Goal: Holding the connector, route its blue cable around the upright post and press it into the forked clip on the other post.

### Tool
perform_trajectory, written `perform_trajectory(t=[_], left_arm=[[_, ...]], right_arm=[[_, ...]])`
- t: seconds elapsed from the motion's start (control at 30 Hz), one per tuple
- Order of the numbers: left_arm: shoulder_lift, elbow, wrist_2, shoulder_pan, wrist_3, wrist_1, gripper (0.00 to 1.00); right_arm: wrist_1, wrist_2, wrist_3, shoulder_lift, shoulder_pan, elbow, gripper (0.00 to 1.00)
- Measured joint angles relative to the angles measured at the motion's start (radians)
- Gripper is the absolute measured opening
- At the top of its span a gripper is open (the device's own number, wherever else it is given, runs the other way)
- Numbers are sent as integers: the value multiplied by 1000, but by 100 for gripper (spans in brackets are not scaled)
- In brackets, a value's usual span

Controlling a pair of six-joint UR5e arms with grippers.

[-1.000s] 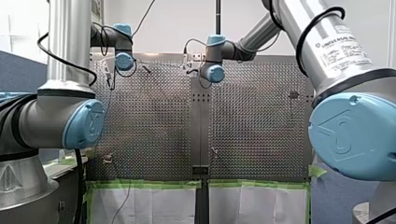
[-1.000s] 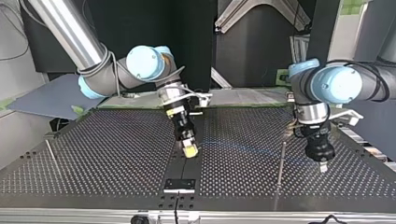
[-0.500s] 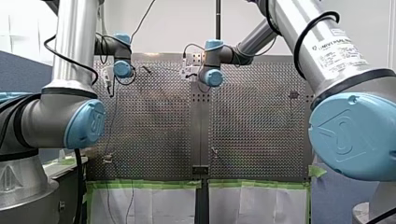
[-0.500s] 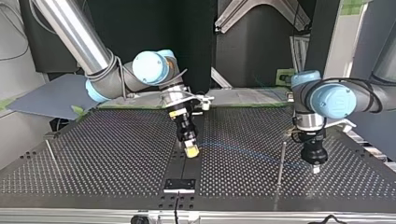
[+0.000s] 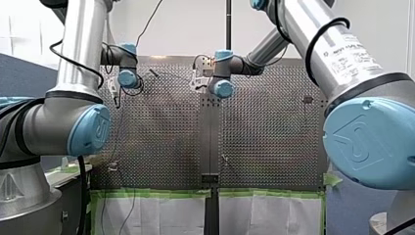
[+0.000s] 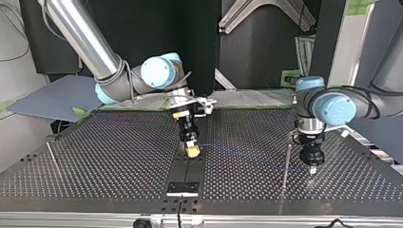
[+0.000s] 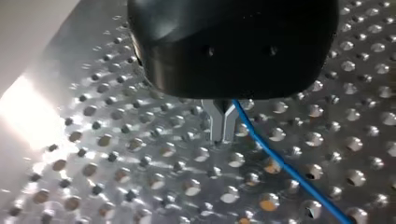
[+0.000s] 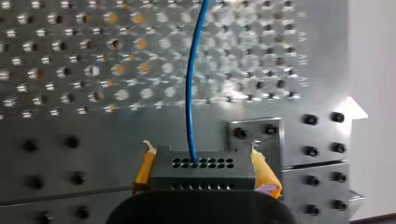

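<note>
In the right wrist view my right gripper [image 8: 203,163] is shut on a black connector [image 8: 203,173], yellow pads on both its sides. A blue cable [image 8: 189,93] leaves the connector and runs ahead over the perforated plate. In the top view that gripper [image 6: 192,152] hangs over the table's middle strip. My left gripper [image 6: 312,169] points down just beside the upright post [image 6: 286,164]. In the left wrist view its metal fingers [image 7: 223,133] are shut, tips near the plate, and the blue cable [image 7: 285,168] leads away from them. A second thin post [image 6: 51,153] stands at the top view's far left.
A black bracket [image 6: 182,188] sits on the middle strip near the table's edge in the top view. Bolted metal plates [image 8: 299,140] lie beside the connector in the right wrist view. Green tape and white sheets [image 5: 156,210] hang along the front view's near edge.
In the top view my left gripper has moved left toward the upright post and turned to point straight down. My right gripper has stayed over the middle strip, still holding the connector.
</note>
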Motion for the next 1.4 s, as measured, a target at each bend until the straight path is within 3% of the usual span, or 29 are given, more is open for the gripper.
perform_trajectory(t=[0.27, 0.3, 0.33, 0.37, 0.4, 0.47, 0.7, 0.8, 0.83, 0.9, 0.93, 1.0, 1.4], left_arm=[[-40, 5, 10, -3, -11, -2, 0], [-42, 5, 7, -4, -10, -2, 9], [-43, 5, 3, -5, -8, -3, 9], [-43, 4, 0, -6, -6, -3, 18], [-44, 4, -2, -7, -3, -3, 18], [-44, 4, -4, -10, 3, -3, 29], [-44, 3, 0, -20, 5, -14, 42], [-44, 3, 1, -22, -4, -29, 65], [-44, 3, 0, -23, -6, -34, 65], [-44, 3, 0, -23, -9, -38, 79], [-44, 3, 0, -23, -11, -40, 79], [-44, 3, 0, -23, -12, -41, 100], [-44, 3, 1, -24, -18, -42, 100]], right_arm=[[12, 8, -5, 54, 11, 1, 0], [15, 8, -5, 61, 13, 1, 0], [19, 8, -5, 70, 15, 1, 0], [22, 8, -5, 76, 16, 1, 0], [25, 8, -4, 82, 18, 1, 0], [31, 8, -3, 94, 23, 1, 0], [46, 8, -5, 134, 36, 2, 0], [49, 8, -6, 141, 39, 2, 0], [49, 8, -6, 143, 39, 2, 0], [49, 8, -6, 144, 39, 3, 0], [48, 9, -7, 145, 39, 3, 0], [48, 8, -7, 148, 39, 3, 0], [51, 10, -10, 220, 42, 3, 0]])
